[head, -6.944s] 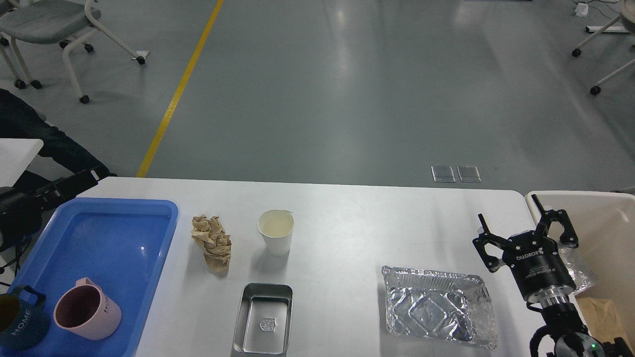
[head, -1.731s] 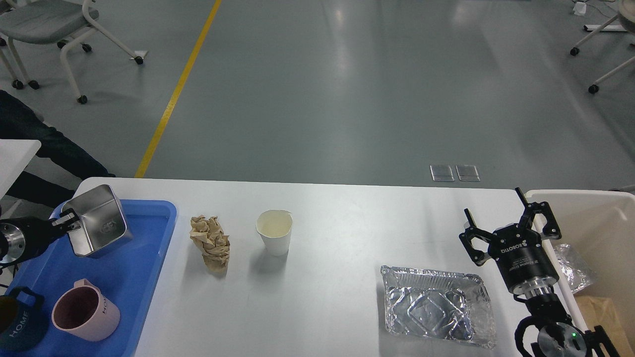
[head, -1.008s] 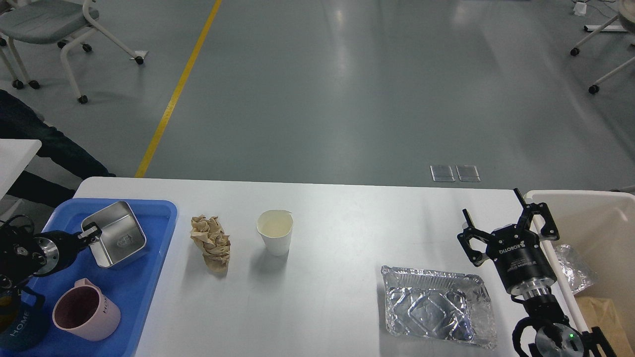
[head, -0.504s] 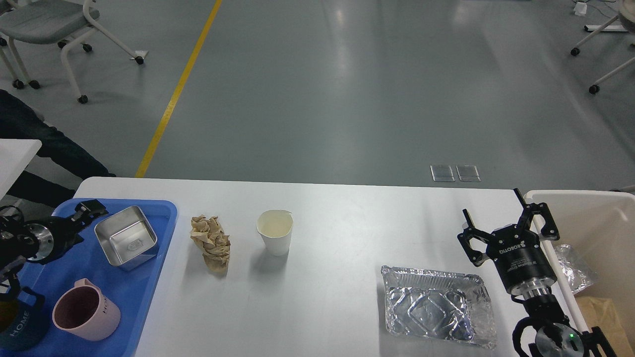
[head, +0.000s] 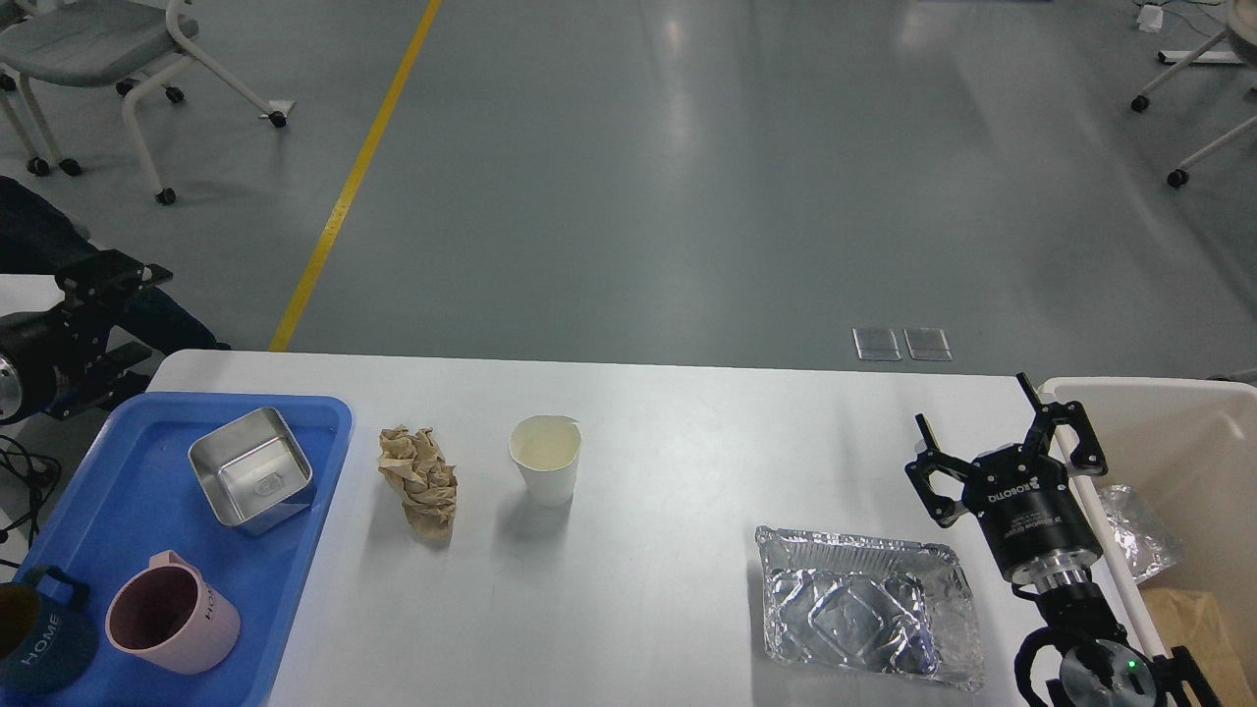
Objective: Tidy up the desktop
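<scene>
The desktop [head: 668,432] spans the view below the grey floor; on it sit crumpled paper [head: 420,479], a paper cup [head: 546,459] and a foil tray [head: 868,606]. The right gripper [head: 1002,432] hovers near the foil tray — fingers spread, empty; the left gripper [head: 118,309] is beyond the blue tray [head: 118,511] — jaws parted, holding nothing.

On my white desktop [head: 687,442] I see a blue tray [head: 147,511] at the left, crumpled brown paper [head: 420,479], a paper cup [head: 545,458] (upright), and a foil tray [head: 864,607].

You get bright, even overhead light, sharp focus, soft shadows on the desktop [head: 668,462], floor [head: 687,147] glare.
</scene>
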